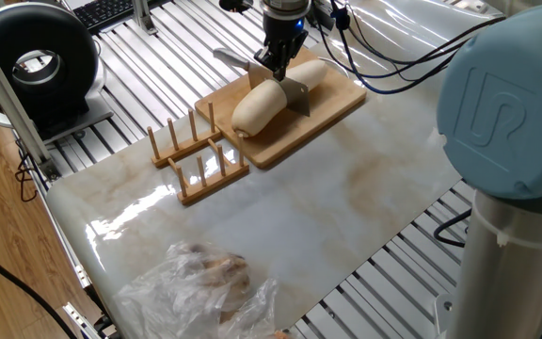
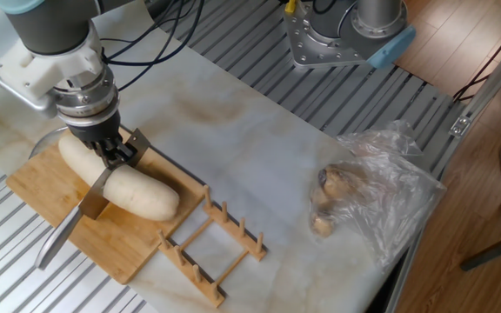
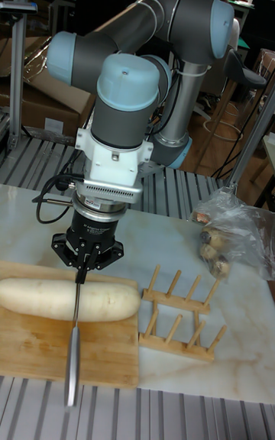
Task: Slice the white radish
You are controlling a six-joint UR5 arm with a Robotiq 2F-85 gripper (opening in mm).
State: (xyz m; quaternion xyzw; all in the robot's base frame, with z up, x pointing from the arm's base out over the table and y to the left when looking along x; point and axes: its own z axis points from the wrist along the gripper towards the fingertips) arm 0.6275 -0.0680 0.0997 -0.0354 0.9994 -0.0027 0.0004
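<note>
Arm housing (image 1: pixel 506 104) reads "UR" (embossed logo).

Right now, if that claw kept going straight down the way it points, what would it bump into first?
Most likely the white radish on the wooden board: the gripper points down at it, holding a knife already in it.

radish (image 2: pixel 120 181) mid-section: hidden right under the fingers (image 2: pixel 111 155) by the knife (image 2: pixel 94 198) | top of the knife blade: partly swallowed between the fingers | bag (image 2: pixel 368 187) contents, far from the fingers: too blurred to name | arm (image 1: pixel 506 151): cropped by frame edge
</note>
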